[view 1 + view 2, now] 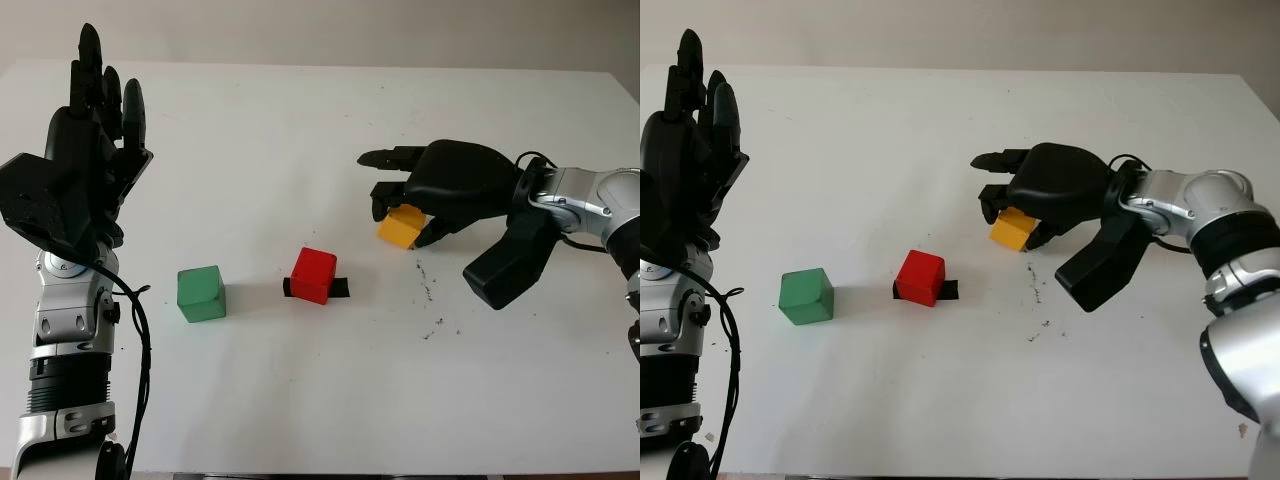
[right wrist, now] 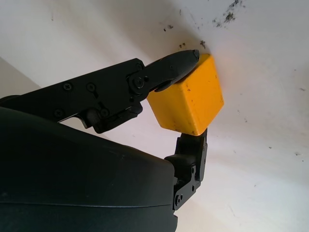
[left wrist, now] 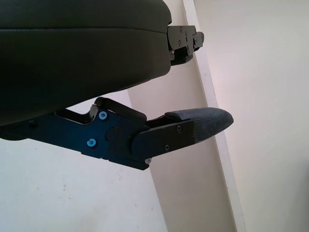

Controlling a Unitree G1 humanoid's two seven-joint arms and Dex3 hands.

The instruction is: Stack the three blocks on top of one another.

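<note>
Yellow block (image 2: 190, 101) pinched in right hand (image 1: 425, 205) | likely light, rigid, smooth; grip opposite flat faces | left hand (image 1: 85, 165) open, raised.

Green block (image 1: 201, 293), red block (image 1: 313, 274), yellow block (image 1: 401, 227), white table (image 1: 300, 130), black hands.

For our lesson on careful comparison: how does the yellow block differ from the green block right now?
The yellow block is gripped by the right hand; the green block stands free, untouched. The yellow block sits tilted, right of the red block; the green block sits flat, to its left. Both are similar-sized cubes.
</note>
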